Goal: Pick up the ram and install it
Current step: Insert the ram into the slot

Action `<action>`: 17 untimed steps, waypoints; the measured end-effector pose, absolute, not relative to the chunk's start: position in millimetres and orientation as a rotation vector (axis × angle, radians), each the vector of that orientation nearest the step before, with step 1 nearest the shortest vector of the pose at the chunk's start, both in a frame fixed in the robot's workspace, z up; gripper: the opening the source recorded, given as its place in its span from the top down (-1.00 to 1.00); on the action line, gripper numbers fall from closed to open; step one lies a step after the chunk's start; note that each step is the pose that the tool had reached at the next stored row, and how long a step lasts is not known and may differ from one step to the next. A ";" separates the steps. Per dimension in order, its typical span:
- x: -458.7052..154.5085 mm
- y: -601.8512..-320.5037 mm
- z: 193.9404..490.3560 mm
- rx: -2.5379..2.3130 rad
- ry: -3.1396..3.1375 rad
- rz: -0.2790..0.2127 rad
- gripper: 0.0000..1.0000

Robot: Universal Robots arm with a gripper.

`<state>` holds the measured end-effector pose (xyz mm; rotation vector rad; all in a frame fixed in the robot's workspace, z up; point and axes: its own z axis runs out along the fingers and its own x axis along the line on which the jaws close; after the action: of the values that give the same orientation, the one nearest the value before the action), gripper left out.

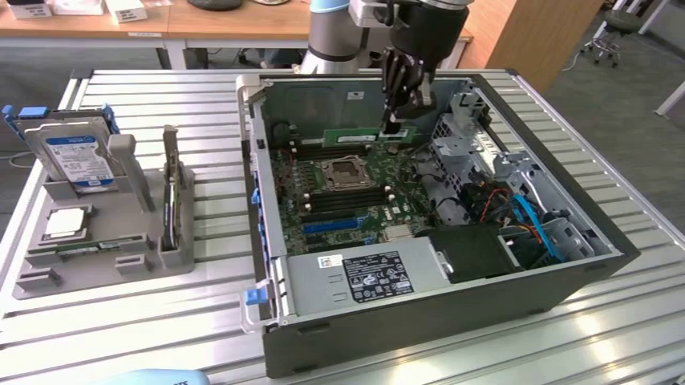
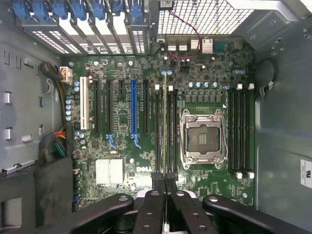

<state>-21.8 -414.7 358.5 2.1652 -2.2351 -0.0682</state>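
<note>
The black metal claw (image 1: pixel 395 127) is squeezed almost shut on the long thin green ram stick (image 1: pixel 350 136) — held on its edge, likely to line up with the long black slots (image 2: pixel 173 126). In the exterior view it hangs at twelve o'clock from the square silver socket (image 1: pixel 342 172).

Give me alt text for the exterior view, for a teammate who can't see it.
The arm's claw is shut on the ram, a green stick held level over the far part of the motherboard, inside an open computer case on a slatted metal table. At the exterior view's left, a gray holder carries a hard drive.
</note>
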 end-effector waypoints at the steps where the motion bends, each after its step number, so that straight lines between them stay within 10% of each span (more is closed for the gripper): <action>1: -21.8 -414.7 357.9 2.165 -2.235 -0.068 0.76; 17: -21.8 -414.7 353.5 2.165 -2.235 -0.068 0.76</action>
<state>-21.8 -414.7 353.5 2.1653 -2.2352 -0.0683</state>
